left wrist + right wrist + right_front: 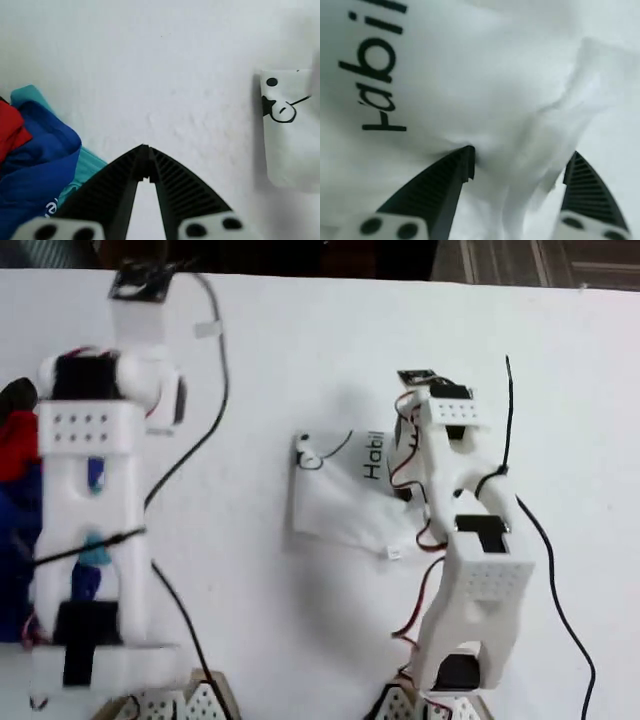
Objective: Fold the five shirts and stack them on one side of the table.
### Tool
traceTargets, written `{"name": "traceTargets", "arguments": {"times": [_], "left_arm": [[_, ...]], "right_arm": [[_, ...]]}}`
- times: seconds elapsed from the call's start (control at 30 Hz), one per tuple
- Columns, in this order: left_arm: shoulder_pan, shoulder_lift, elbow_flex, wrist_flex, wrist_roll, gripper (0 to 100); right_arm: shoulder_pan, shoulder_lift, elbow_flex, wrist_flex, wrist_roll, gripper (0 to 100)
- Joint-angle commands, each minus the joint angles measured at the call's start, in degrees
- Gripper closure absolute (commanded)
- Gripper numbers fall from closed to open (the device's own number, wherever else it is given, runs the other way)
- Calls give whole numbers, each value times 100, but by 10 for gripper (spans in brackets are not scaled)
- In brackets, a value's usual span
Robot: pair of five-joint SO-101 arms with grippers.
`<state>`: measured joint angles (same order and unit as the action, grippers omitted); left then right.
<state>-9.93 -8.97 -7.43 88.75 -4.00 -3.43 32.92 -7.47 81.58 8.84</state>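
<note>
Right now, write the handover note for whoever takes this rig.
Left end effector: shut, empty, over the table beside the coloured shirts.
Right end effector: open, astride a raised fold of the white shirt, mid-table.
Done: coloured shirts (red, blue, teal) heaped on the left arm's side; folded or not, cannot tell.
Left: finish the white shirt, add it to that heap.

Flooding the table [300, 330] brightly and evenly from above, glaring off its white surface, casting soft shadows beside the shirt [340, 505].
</note>
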Motion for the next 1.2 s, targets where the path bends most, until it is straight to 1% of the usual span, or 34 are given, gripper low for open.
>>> {"name": "traceTargets", "arguments": {"times": [0.0, 0.13, 0.17, 0.2, 0.27, 0.3, 0.33, 0.4, 0.47, 0.63, 0.83, 1.0, 1.17], "left_arm": [[-264, -976, 1059, -536, -193, 973], [-448, -1829, 2018, -967, -325, 973], [-492, -2013, 2211, -1073, -343, 973], [-536, -2198, 2387, -1160, -352, 973], [-615, -2523, 2695, -1319, -352, 973], [-651, -2655, 2826, -1380, -352, 973], [-686, -2769, 2949, -1433, -352, 973], [-747, -2927, 3222, -1503, -352, 973], [-782, -2980, 3442, -1503, -378, 973], [-818, -2980, 4048, -1749, -756, 973], [-1160, -2980, 4778, -2075, -1046, 973], [-1600, -2980, 5121, -2145, -1275, 973], [-1978, -3015, 5367, -2136, -1556, 973]], "right_arm": [[-75, 681, -589, 409, -53, 705], [-66, 1314, -1319, 1077, 26, 717], [-66, 1446, -1495, 1262, 97, 748], [-84, 1569, -1679, 1411, 220, 807], [-57, 1745, -2004, 1525, 360, 979], [-31, 1807, -2092, 1560, 360, 986], [-4, 1851, -2171, 1569, 360, 951], [110, 1868, -2303, 1569, 360, 985], [268, 1859, -2505, 1552, 396, 977], [919, 1912, -3481, 1525, 484, 978], [1613, 1912, -4659, 1279, 1723, 978], [2167, 1912, -5064, 734, 2286, 978], [2598, 1912, -5090, -127, 2945, 978]]}}
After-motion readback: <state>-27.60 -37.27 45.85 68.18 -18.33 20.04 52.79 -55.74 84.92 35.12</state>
